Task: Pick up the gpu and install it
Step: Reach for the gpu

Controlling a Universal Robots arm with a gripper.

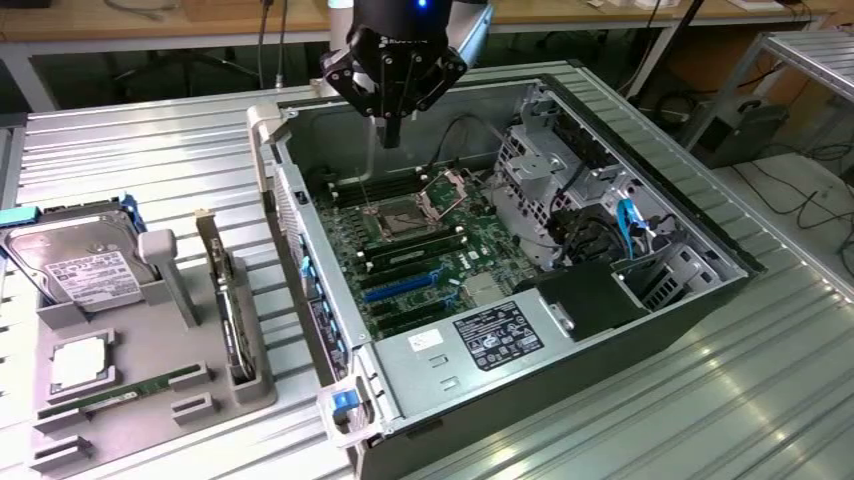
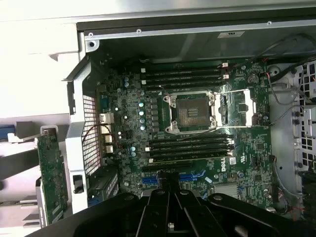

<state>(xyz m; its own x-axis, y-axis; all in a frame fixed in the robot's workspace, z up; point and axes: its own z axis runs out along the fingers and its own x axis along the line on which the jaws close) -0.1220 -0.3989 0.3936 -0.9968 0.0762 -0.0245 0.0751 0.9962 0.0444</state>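
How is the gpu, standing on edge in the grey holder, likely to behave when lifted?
The gpu looks like a thin board: probably stiff, not floppy. Upright on its narrow edge in the grey holder, it would likely tip once unsupported.

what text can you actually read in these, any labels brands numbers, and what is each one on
"DELL": probably, turned sideways; white logo on the motherboard.
Power supply label: print and symbols, too small to read.
Hard drive label: too small to read.
White sticker on the case wall: blurred, unreadable.
Nothing else legible.
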